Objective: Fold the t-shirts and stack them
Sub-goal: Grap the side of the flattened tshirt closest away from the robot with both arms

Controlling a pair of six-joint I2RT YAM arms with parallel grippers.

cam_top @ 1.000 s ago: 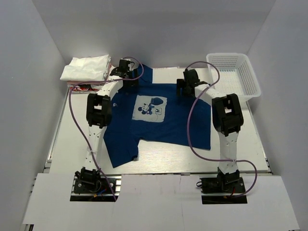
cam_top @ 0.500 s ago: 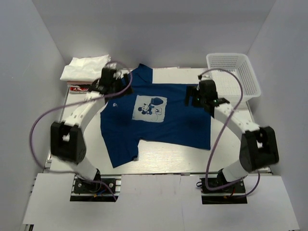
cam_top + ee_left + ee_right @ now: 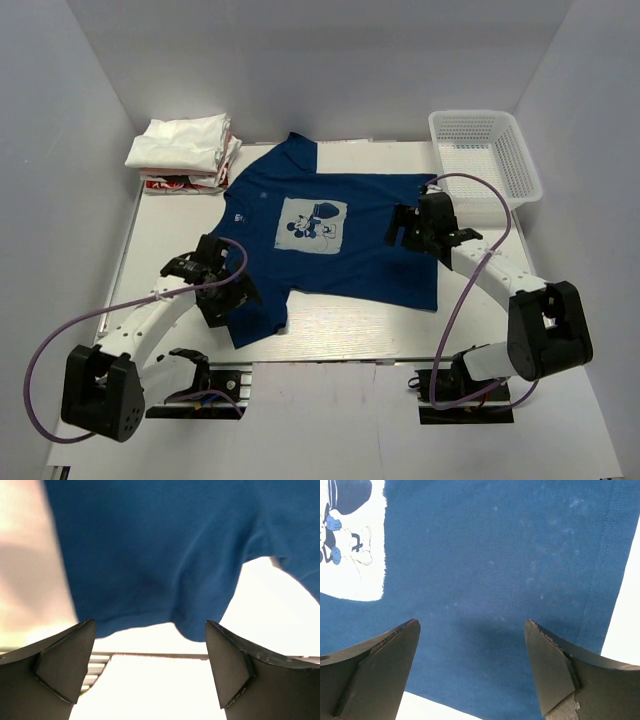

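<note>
Twice seeing fingers (image 3: pixel 60 665) spread wide and gripping nothing: hovering the left gripper (image 3: pixel 150 624) above the near left corner of the blue shirt (image 3: pixel 340 250), hovering the right gripper (image 3: pixel 472 621) above its right side, between the white cartoon print (image 3: pixel 312 224) and a stitched edge (image 3: pixel 607 555). Finding that shirt lying flat and face up across the middle of the table (image 3: pixel 350 330). Judging it light, limp and sagging once lifted, so likely calling for pinching at corners or along a seamed edge rather than mid-cloth. Noting a pile of folded white shirts (image 3: pixel 180 143) sitting at the far left corner over a red-printed one (image 3: pixel 163 183), just beside the blue cloth's far end, and a white basket (image 3: pixel 485 150) standing at the far right, apart from the shirt. Expecting that pile to be crowding any fold made toward its side; seeing nothing lying on the blue shirt itself.
</note>
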